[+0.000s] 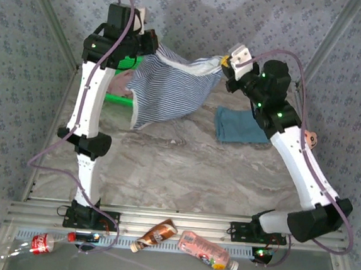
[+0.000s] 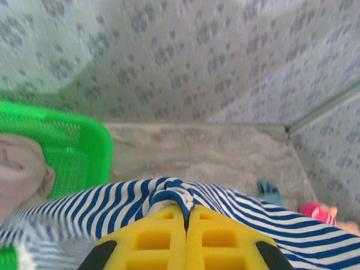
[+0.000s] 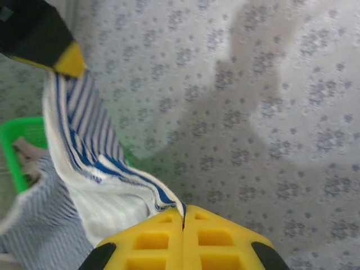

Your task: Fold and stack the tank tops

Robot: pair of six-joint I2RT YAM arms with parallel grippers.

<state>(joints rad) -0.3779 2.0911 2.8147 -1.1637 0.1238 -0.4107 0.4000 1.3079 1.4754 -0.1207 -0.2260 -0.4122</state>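
Note:
The navy-and-white striped tank top (image 1: 172,87) hangs stretched in the air between both grippers, above the back of the table. My left gripper (image 1: 152,44) is shut on one top edge; in the left wrist view its yellow jaws (image 2: 186,211) pinch a bunched fold of the striped top (image 2: 112,208). My right gripper (image 1: 226,62) is shut on the other edge, its hem caught at the jaw tips (image 3: 183,212). The teal-blue tank top (image 1: 238,126) lies folded on the table at the right. A dusty pink tank top (image 2: 19,174) sits in the green basket (image 2: 84,140).
The green basket (image 1: 117,98) stands at the back left, partly behind the hanging top. A pink plush toy (image 1: 311,139) lies by the right wall. Three bottles (image 1: 202,250) lie along the near rail. Patterned curtain walls close in the back and sides.

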